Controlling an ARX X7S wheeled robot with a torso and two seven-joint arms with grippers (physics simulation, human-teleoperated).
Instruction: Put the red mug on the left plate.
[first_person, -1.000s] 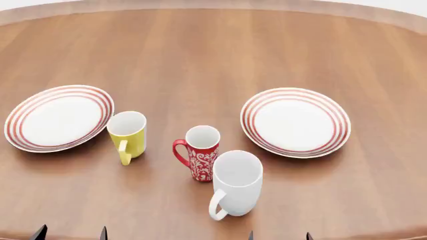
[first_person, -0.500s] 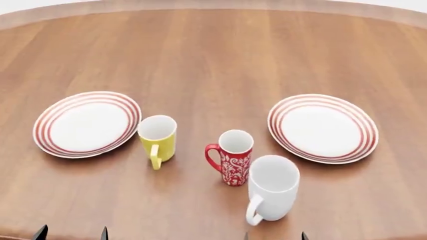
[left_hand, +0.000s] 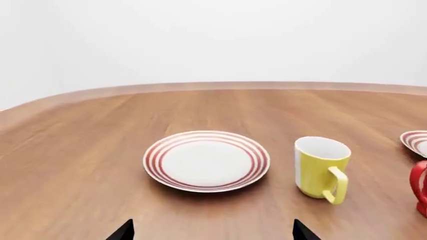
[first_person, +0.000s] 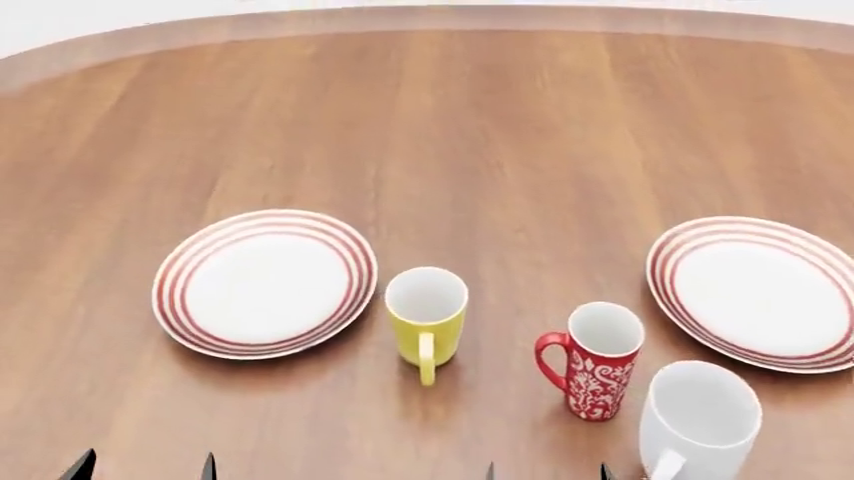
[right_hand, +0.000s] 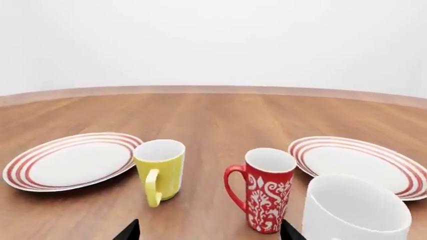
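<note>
The red mug (first_person: 594, 362) stands upright on the wooden table (first_person: 467, 130), between the yellow mug (first_person: 427, 318) and the white mug (first_person: 697, 420), well apart from the left plate (first_person: 266, 283). Both the left gripper (first_person: 144, 466) and the right gripper (first_person: 547, 470) show only dark tips set apart, holding nothing.

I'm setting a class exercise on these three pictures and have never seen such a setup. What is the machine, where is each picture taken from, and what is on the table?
These are simulator renders of a two-armed wheeled robot. One camera sits on its head, looking down; one sits near each gripper. On the wooden table stand a yellow mug, the red mug and a white mug, between the left plate and a matching right plate. Only dark fingertips of the left gripper and right gripper show. Nothing is held.
</note>
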